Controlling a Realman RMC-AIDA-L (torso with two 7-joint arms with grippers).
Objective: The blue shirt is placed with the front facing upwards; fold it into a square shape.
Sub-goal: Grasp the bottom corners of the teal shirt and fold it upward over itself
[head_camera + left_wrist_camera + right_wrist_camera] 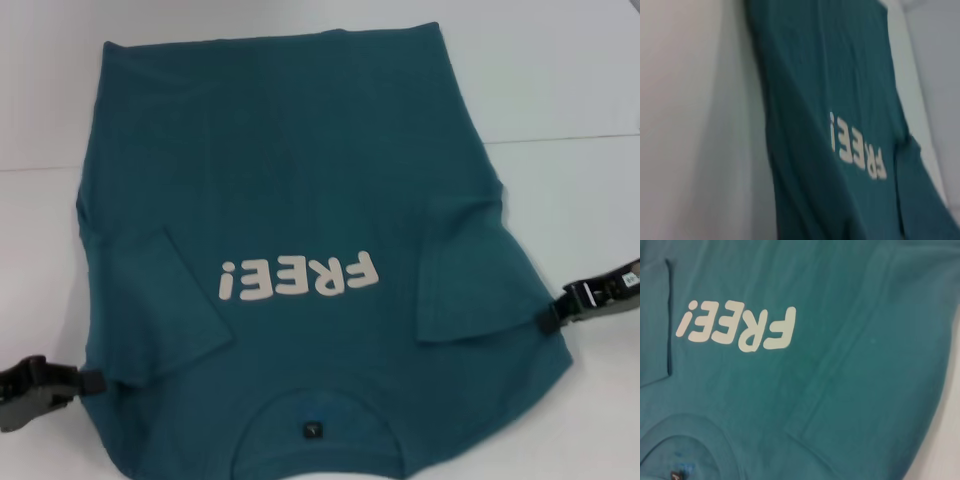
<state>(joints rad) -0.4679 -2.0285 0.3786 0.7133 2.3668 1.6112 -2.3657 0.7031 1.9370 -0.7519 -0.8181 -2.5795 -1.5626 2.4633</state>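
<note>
The blue shirt lies flat, front up, on the white surface, collar nearest the robot, hem far. Its long axis runs away from the robot, and both sleeves are already folded in over the body. The left gripper sits at the near left shoulder edge, the right gripper at the right shoulder edge. The shirt lies between them, inward of each. Both are about equally near. Both pairs of jaws are clamped on cloth.

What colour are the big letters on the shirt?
White "FREE!" letters on the dark teal-blue cotton T-shirt, clearest in the right wrist view.
</note>
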